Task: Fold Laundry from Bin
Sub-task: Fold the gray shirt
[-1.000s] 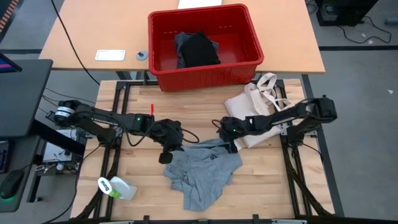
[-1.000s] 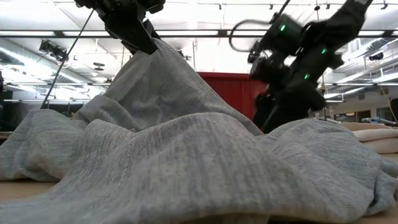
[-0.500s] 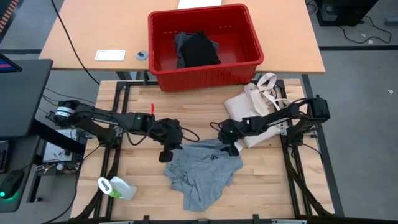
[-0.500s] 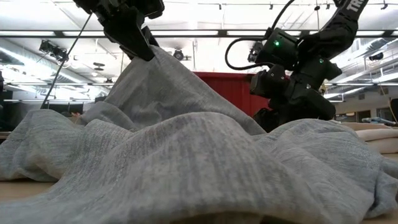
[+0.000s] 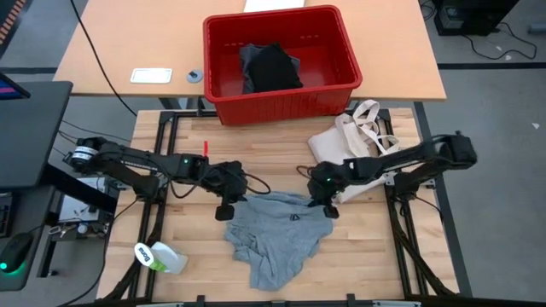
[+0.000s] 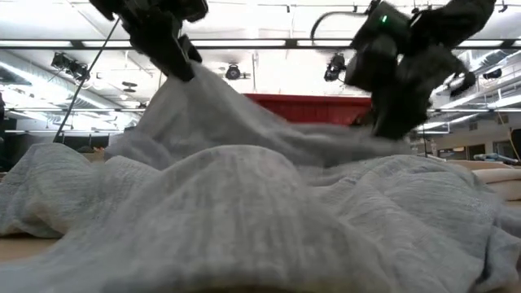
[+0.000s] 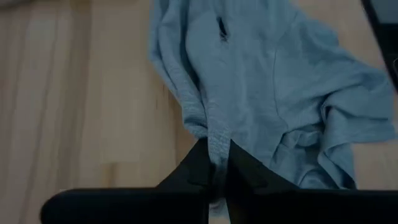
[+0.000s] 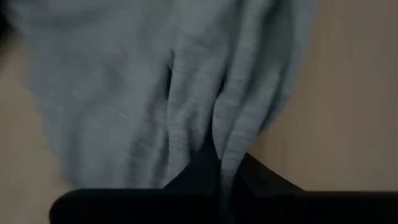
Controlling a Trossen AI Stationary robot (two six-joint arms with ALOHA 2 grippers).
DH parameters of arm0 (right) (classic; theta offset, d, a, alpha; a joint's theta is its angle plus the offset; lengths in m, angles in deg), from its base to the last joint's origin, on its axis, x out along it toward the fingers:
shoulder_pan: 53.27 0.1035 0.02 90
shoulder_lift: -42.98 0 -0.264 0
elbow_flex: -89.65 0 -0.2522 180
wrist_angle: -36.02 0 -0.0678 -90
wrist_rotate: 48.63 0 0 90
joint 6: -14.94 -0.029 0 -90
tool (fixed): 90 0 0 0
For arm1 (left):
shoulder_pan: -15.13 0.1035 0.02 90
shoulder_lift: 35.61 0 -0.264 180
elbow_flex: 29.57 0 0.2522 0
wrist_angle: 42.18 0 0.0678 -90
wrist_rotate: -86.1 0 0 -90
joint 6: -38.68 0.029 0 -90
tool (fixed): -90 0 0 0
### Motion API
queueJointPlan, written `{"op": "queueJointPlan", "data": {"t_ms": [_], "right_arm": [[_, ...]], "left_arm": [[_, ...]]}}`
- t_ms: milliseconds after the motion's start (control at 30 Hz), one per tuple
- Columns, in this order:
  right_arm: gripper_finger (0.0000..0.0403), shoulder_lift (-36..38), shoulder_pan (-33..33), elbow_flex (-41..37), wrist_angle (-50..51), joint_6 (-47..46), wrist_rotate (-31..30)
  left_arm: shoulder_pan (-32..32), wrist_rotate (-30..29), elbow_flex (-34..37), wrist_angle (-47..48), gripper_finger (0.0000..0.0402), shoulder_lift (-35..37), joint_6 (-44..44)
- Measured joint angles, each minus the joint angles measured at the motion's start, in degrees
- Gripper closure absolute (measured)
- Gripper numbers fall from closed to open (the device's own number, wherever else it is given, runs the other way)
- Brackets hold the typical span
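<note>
Left gripper point(image 5: 229, 207) is pinching the left top edge of the grey T-shirt point(image 5: 277, 234), jaws clamped tight on a fold of cloth; the left wrist view shows the fabric bunching between the fingers point(image 7: 198, 169). Right gripper point(image 5: 327, 202) is clamping the right top edge the same way, cloth wedged between its fingers point(image 8: 198, 169). The shirt is lying crumpled on the near middle of the wooden table point(image 5: 179, 230), chest mark point(image 5: 293, 216) facing up, its top edge lifting between the two grips in the low view.

Step in hand, as I read it: spreading the shirt flat before folding. To do it well: pulling both grips apart evenly and level, keeping tension across the top edge, lifting only enough for the crumpled lower half to drag out straight. Uneven pull is likely skewing the shirt or slipping a thin pinch.

Surface: slatted wood top on a black frame, white bottle with green cap point(image 5: 159, 257) at the near left corner, cream tote bag point(image 5: 351, 136) at the far right, just beside the right arm. Red bin point(image 5: 281, 61) is sitting on the far desk with a black garment point(image 5: 271, 66) inside. Room behind: ceiling strip lights, open workshop space.
</note>
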Motion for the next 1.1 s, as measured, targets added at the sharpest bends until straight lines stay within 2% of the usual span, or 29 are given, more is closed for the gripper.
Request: {"op": "queueJointPlan", "data": {"t_ms": [133,300,667,767,900,1000,1100], "right_arm": [[0.0392,8.2,-0.3,0.1,2.5,-2.4,4.2],[0.0393,15.8,-0.3,0.1,8.2,-3.8,1.7],[0.0393,26.1,-0.2,1.3,10.7,-5.4,3.5],[0.0393,27.7,-0.3,5.1,15.9,-3.1,-1.1],[0.0393,28.0,-1.4,11.9,23.2,2.6,-11.0],[0.0393,27.4,-3.2,16.4,25.3,8.1,-17.6],[0.0393,26.6,-6.0,19.9,25.5,13.1,-20.7]], "left_arm": [[0.7,-0.2,0.0,-2.8,0.0373,3.2,0.6],[0.9,-0.2,0.0,-5.9,0.0373,7.1,0.7],[0.9,-0.4,0.0,-16.4,0.0373,9.2,2.3],[2.0,-4.0,-0.1,-18.8,0.0373,10.2,5.8],[5.7,-11.1,-1.4,-19.4,0.0373,10.0,9.3],[10.2,-11.6,-2.4,-24.8,0.0373,9.2,11.7],[15.1,-11.7,-3.4,-30.4,0.038,8.3,13.7]]}}
